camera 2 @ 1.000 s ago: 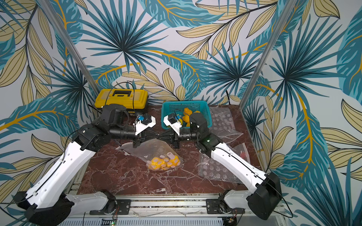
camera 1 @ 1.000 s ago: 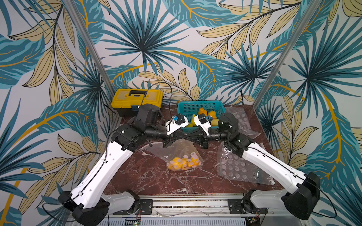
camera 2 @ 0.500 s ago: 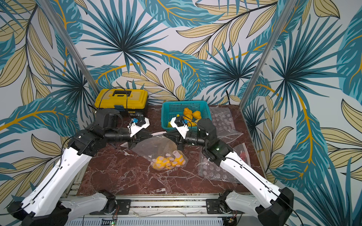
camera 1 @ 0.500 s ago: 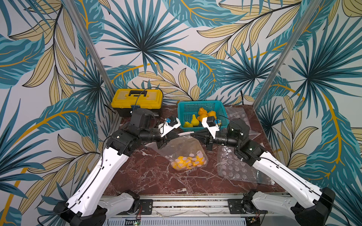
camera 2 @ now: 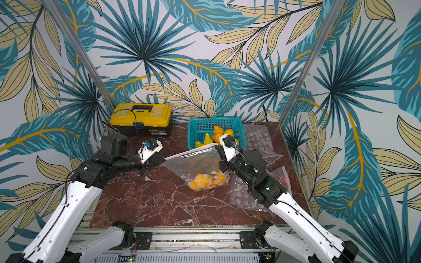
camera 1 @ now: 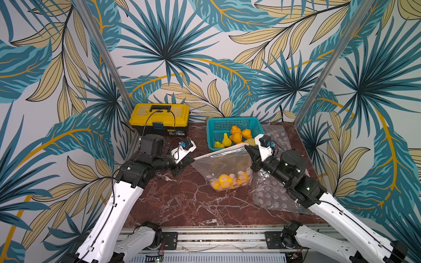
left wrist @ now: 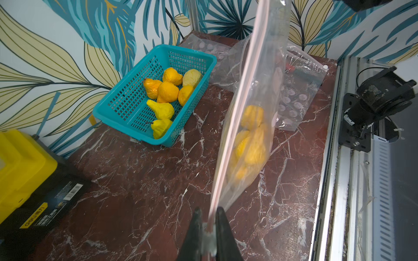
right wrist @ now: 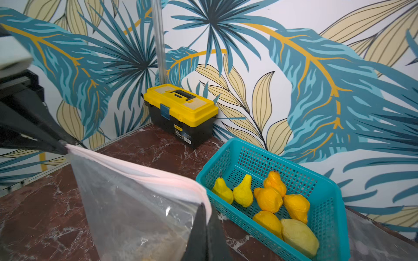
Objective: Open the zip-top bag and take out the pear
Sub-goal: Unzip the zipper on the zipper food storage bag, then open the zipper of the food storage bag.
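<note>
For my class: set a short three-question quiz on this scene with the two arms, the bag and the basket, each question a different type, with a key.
1. True or false: the left gripper and the right gripper each pinch one end of the zip-top bag's top edge.
2. What stands beside the teal basket by the back wall? A) a yellow toolbox B) a red mug C) a cardboard box
3. Fill in: the yellow fruit inside the bag lies at its ____.
Key: 1 true; 2 A; 3 bottom.
</note>
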Robot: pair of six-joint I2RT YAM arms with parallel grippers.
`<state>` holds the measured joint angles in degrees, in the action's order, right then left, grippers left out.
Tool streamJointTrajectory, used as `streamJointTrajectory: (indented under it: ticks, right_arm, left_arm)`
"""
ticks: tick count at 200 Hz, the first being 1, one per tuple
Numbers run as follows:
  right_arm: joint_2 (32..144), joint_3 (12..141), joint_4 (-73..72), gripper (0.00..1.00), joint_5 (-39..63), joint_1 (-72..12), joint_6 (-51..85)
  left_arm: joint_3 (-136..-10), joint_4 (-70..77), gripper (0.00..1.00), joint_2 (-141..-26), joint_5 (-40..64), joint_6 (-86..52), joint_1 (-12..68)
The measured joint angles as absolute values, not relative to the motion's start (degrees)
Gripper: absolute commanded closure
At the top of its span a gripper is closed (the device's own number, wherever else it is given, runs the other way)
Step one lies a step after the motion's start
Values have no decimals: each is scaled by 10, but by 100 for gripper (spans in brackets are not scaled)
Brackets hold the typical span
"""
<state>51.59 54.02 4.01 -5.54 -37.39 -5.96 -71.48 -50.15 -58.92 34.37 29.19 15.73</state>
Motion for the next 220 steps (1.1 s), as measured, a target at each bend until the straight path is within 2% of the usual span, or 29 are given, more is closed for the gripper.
streamJointTrajectory:
  ticks: [26, 54, 81, 120, 132, 166, 220]
  right_arm:
    - [497, 515, 35, 100, -86, -383, -41]
    - [491, 494, 4, 100, -62, -378, -41]
    - [514, 494, -41, 100, 25, -362, -52]
    - [597, 503, -98, 100, 202, -360, -51]
    - [626, 516, -102, 100, 251, -360, -50]
    - [662, 542, -98, 100, 324, -360, -51]
    - [656, 542, -91, 100, 385, -360, -61]
  left_arm:
    - [-714, -488, 97, -588, 358, 295, 158]
    - [-714, -496, 97, -591, 375, 307, 155]
    - [-714, -519, 96, -600, 390, 320, 149]
    - [-718, -531, 94, -624, 396, 328, 169]
    - [-722, -534, 89, -631, 395, 328, 181]
    - [-735, -536, 55, -641, 377, 321, 196]
    - [-780, -539, 40, -664, 334, 322, 197]
